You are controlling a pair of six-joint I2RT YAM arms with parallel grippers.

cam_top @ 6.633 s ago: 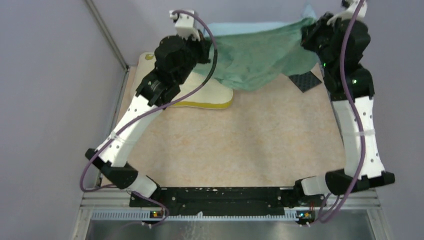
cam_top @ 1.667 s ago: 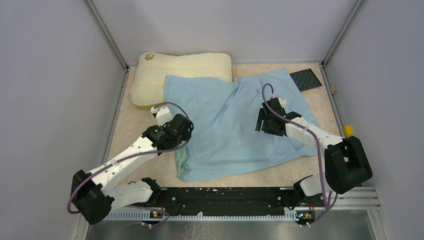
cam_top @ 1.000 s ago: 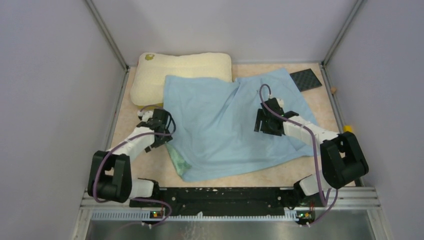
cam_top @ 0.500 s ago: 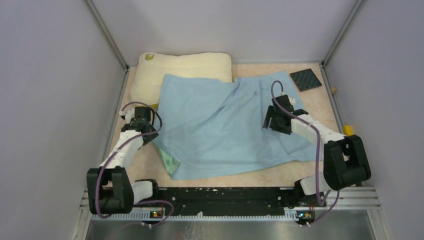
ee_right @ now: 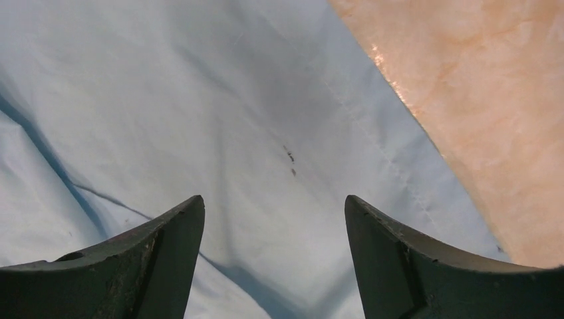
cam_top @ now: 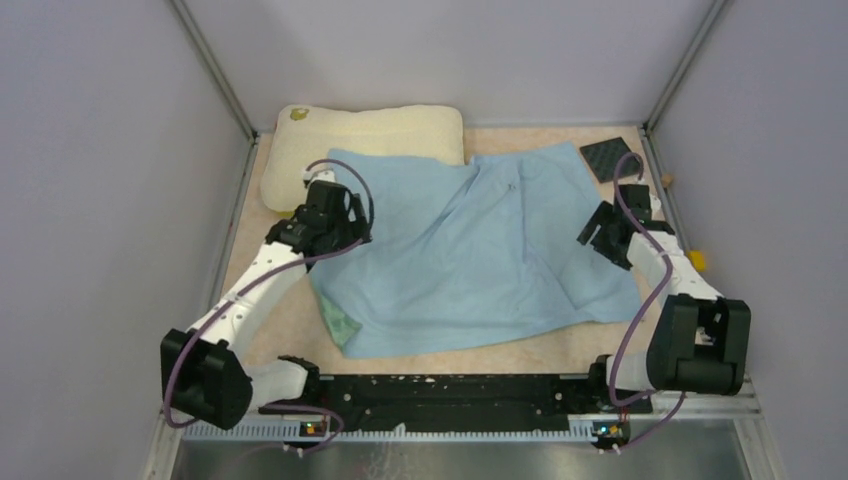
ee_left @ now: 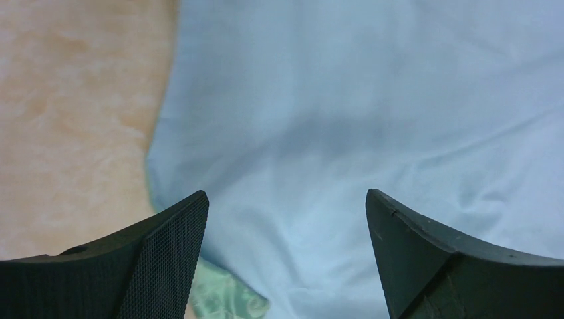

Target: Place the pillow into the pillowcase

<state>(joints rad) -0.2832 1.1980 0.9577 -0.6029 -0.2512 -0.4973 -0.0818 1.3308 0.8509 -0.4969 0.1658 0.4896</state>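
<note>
Beige mottled tabletop (cam_top: 540,352). Since a second ago the right arm has moved out to the right edge and the left arm in from the left edge of the thin, wrinkled light-blue pillowcase (cam_top: 470,250), probably seeking its opening. We note the left gripper (cam_top: 335,205) and right gripper (cam_top: 605,232) spread, empty. The plump textured cream pillow (cam_top: 370,128) lies far left, uncased, its near edge under the cloth.

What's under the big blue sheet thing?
The pillowcase's far left corner covers part of the pillow; the rest lies on the table. Whether anything else hides beneath cannot be seen.
</note>
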